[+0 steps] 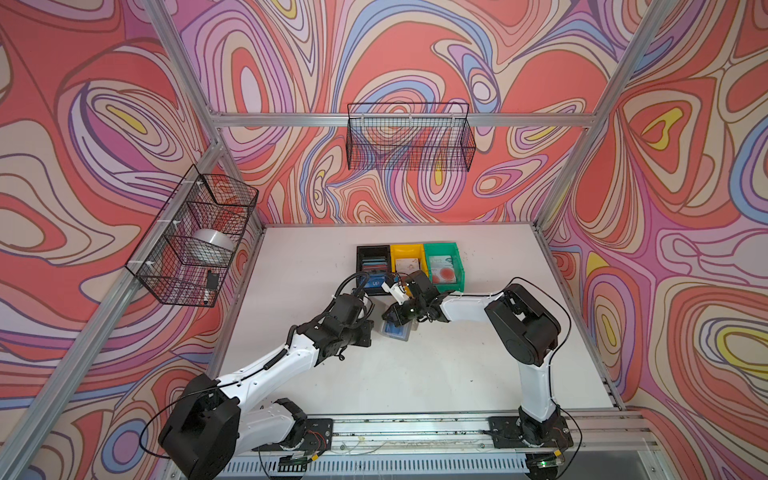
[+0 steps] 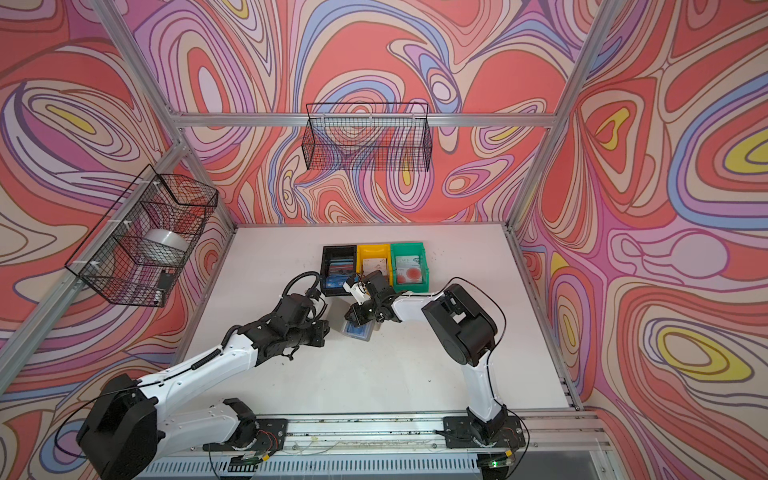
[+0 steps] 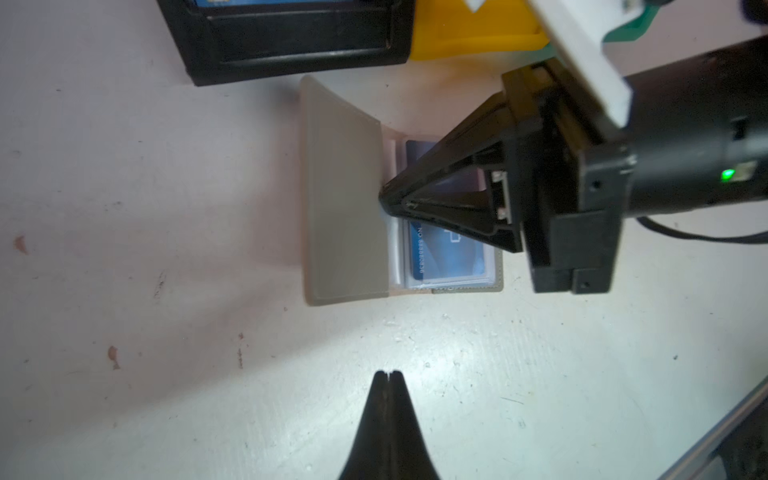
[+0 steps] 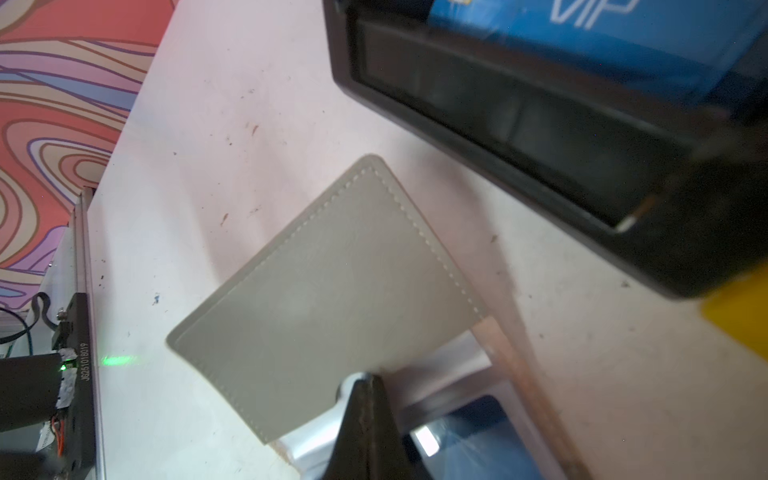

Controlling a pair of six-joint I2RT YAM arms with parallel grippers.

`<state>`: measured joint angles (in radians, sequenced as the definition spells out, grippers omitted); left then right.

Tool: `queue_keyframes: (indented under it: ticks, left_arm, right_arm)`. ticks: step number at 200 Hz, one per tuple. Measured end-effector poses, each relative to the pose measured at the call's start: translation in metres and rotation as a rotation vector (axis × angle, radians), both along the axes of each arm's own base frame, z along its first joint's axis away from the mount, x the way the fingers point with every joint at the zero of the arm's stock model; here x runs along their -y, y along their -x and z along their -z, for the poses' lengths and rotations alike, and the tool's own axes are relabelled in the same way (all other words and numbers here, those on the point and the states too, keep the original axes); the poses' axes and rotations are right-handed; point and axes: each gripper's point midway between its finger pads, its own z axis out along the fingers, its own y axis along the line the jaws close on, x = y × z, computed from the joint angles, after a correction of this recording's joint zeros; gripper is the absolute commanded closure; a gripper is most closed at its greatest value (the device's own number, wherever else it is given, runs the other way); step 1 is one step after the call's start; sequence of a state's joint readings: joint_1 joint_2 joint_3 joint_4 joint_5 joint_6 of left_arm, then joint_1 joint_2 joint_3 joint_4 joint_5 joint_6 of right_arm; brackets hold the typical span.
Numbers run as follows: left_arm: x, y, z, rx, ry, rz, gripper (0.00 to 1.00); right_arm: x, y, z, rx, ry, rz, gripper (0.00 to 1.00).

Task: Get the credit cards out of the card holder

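Note:
The grey card holder (image 1: 400,333) (image 2: 360,333) lies open on the white table just in front of the bins. Its grey flap (image 3: 345,195) (image 4: 332,299) stands tilted up. A blue credit card (image 3: 451,257) (image 4: 486,436) sits inside a translucent sleeve. My right gripper (image 3: 386,203) (image 4: 368,378) (image 1: 389,322) is shut, its tips pressed at the fold where the sleeves meet the flap. Whether it pinches a sleeve edge I cannot tell. My left gripper (image 3: 387,374) (image 1: 371,332) is shut and holds nothing, over bare table a short way from the holder.
Behind the holder stand a black bin (image 1: 358,262) with a blue VIP card (image 4: 602,25), a yellow bin (image 1: 405,248) with a pale card and a green bin (image 1: 459,268) with a red-blob card. Wire baskets (image 1: 191,237) (image 1: 409,137) hang on the walls.

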<state>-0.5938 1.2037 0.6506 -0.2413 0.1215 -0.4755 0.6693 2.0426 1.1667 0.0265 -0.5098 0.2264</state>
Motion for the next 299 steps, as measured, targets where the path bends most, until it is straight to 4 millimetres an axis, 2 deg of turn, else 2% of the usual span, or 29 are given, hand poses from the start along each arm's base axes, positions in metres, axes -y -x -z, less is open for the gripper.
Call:
queue_keyframes:
  ticks: [19,69,112,140,189,227,269,299]
  left_arm:
    - [0.004,-0.009,0.006,-0.022,0.037,-0.012,1.0]
    - [-0.001,-0.041,0.043,-0.129,0.092,-0.08,1.0]
    - [0.013,-0.066,0.034,-0.114,0.142,-0.062,1.0]
    - [0.015,-0.068,0.036,-0.114,0.149,-0.058,1.0]
    - [0.016,-0.065,0.047,-0.124,0.168,-0.067,1.0]
    - [0.011,-0.054,0.069,-0.17,0.168,-0.095,1.0]
    - [0.01,-0.056,0.07,-0.156,0.175,-0.107,1.0]
    - [0.01,-0.056,0.069,-0.153,0.183,-0.111,0.98]
  right_arm:
    - [0.002,-0.001,0.002,-0.002,0.017,0.011,1.0]
    - [0.009,0.001,-0.002,0.016,0.036,0.03,1.0]
    - [0.025,0.013,-0.026,0.049,0.039,0.05,1.0]
    - [0.039,0.023,-0.036,0.067,0.056,0.075,1.0]
    - [0.066,0.039,-0.012,0.022,0.158,0.119,1.0]
    - [0.064,0.034,0.003,-0.015,0.166,0.154,1.0]
    - [0.056,0.022,0.004,-0.021,0.155,0.176,1.0]
    - [0.056,0.021,0.004,-0.021,0.157,0.179,1.0]
